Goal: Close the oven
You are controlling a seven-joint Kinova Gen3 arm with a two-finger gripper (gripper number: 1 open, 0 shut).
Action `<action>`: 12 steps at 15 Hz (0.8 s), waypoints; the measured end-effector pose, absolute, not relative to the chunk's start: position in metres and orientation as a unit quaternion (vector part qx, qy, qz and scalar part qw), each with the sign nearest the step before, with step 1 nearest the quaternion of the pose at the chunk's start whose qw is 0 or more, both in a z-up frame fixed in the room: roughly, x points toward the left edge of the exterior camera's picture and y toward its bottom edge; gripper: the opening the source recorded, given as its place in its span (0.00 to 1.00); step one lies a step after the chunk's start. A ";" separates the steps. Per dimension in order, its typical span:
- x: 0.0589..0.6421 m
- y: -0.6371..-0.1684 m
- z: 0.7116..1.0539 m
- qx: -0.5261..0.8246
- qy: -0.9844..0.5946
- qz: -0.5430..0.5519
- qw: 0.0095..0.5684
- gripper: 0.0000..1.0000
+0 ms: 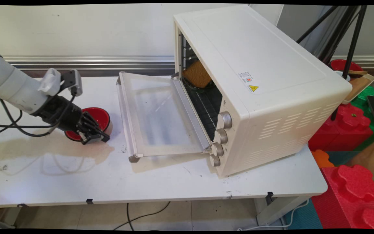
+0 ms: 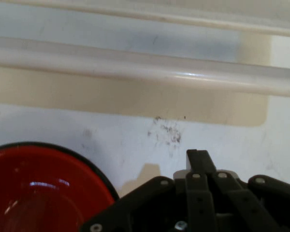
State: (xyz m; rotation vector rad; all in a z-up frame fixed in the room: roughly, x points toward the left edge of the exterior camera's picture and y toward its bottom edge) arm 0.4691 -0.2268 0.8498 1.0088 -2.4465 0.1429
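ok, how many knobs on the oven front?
4, stacked in a column on the toaster oven's front right edge beside the open door: top knob, second, third, bottom. None appear hidden.

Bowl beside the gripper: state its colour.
Red inside, with a dark rim: the bowl shows best in the hand view.

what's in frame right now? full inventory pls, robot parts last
toaster oven: 1, cream, table's right half, door folded down open
toast slice: 1, brown, inside oven on rack
knobs: 4, silver, oven's front right column
bowl: 1, red, table left, beside gripper
table: 1, white, stained at left
foam blocks: several, red, green, orange, floor right
tripod: 1, black, upper right
gripper: 1, black, low by bowl's near rim, fingers together
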 end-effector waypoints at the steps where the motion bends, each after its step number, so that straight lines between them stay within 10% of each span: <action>1: 0.466 -0.229 0.846 0.369 -0.895 0.055 0.246 0.00; 12: 0.448 -0.242 0.818 0.366 -0.889 0.081 0.265 0.00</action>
